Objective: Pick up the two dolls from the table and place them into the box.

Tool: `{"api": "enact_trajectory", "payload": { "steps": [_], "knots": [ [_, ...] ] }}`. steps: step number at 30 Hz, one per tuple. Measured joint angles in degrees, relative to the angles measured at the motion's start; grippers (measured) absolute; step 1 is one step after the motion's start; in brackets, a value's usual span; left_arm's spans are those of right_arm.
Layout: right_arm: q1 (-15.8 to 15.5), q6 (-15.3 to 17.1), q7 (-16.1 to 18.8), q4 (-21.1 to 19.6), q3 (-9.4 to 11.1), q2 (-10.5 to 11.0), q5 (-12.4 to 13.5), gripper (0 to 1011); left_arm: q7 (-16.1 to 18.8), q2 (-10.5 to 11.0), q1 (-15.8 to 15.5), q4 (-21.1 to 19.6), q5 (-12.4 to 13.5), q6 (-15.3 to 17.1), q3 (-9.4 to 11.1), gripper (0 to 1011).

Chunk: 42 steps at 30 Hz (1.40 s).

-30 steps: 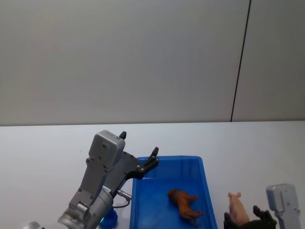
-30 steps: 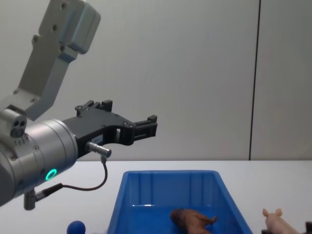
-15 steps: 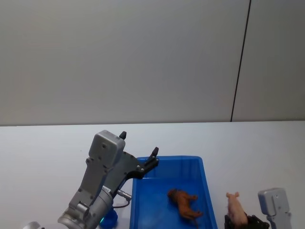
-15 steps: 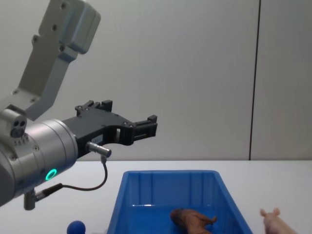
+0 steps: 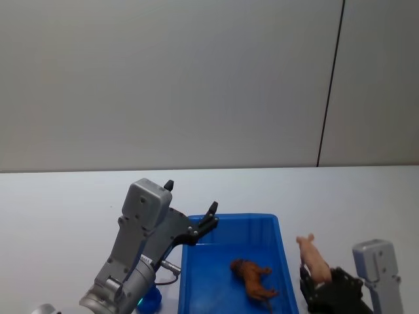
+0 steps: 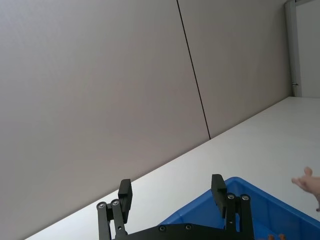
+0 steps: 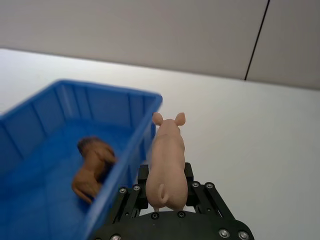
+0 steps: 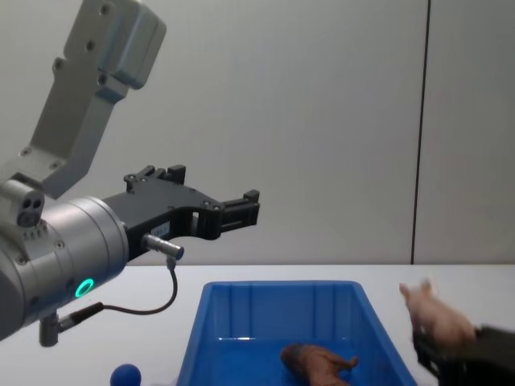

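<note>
- We see the right gripper [image 7: 166, 171] at the lower right of the head view, clenched on the rump of the pale pink doll [image 7: 167, 157].
- The doll's snout and ears point away from the robot.
- In the chest view the pink doll sits at the lower right of the frame, a little above the level of the box [image 8: 282, 285] rim.
- It is just beside the box's right wall, outside it and clear of the table [image 5: 65, 196].
- The reddish-brown doll [image 5: 254, 278] lies inside the box on its floor, at the lower centre of the head view and nearer the right wall than the left.
- The blue box stands on the white table at the bottom centre of both the head and chest views.
- The left gripper [image 6: 171, 192] hangs released, its two black fingers spread wide and holding nothing.
- In the head view it sits left of centre in the lower half, over the box's far left corner.
- In the chest view it shows well above the rim.
- A small blue round thing [image 8: 126, 374] rests at the bottom left of the chest view, beside the box's left wall.
</note>
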Motion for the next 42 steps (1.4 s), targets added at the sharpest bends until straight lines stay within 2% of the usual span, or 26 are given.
{"api": "enact_trajectory", "payload": {
  "steps": [7, 14, 17, 19, 27, 36, 42],
  "knots": [
    [0.9, -1.9, 2.6, -2.6, -0.3, -0.4, -0.7, 368, 0.0, 0.0, 0.0, 0.0, 0.0, 0.0, 0.0, 1001],
    [2.4, -2.3, 6.3, -3.2, -0.9, -1.4, -0.7, 368, 0.0, 0.0, 0.0, 0.0, 0.0, 0.0, 0.0, 1001],
    [3.1, -2.3, 7.8, -3.0, -1.1, -1.8, -0.7, 417, 0.0, 0.0, 0.0, 0.0, 0.0, 0.0, 0.0, 1001],
    [3.7, -2.1, 9.1, -2.5, -1.4, -2.3, -0.6, 516, 0.0, 0.0, 0.0, 0.0, 0.0, 0.0, 0.0, 1001],
    [5.7, -1.7, 11.9, -0.3, -2.0, -3.7, -0.1, 748, 0.0, 0.0, 0.0, 0.0, 0.0, 0.0, 0.0, 1001],
    [5.5, -1.7, 10.6, 0.1, -1.5, -3.4, 0.9, 1001, 0.0, 0.0, 0.0, 0.0, 0.0, 0.0, 0.0, 1001],
    [3.7, -2.0, 8.1, -1.6, -0.7, -2.2, 1.8, 1001, 0.0, 0.0, 0.0, 0.0, 0.0, 0.0, 0.0, 1001]
  ]
}}
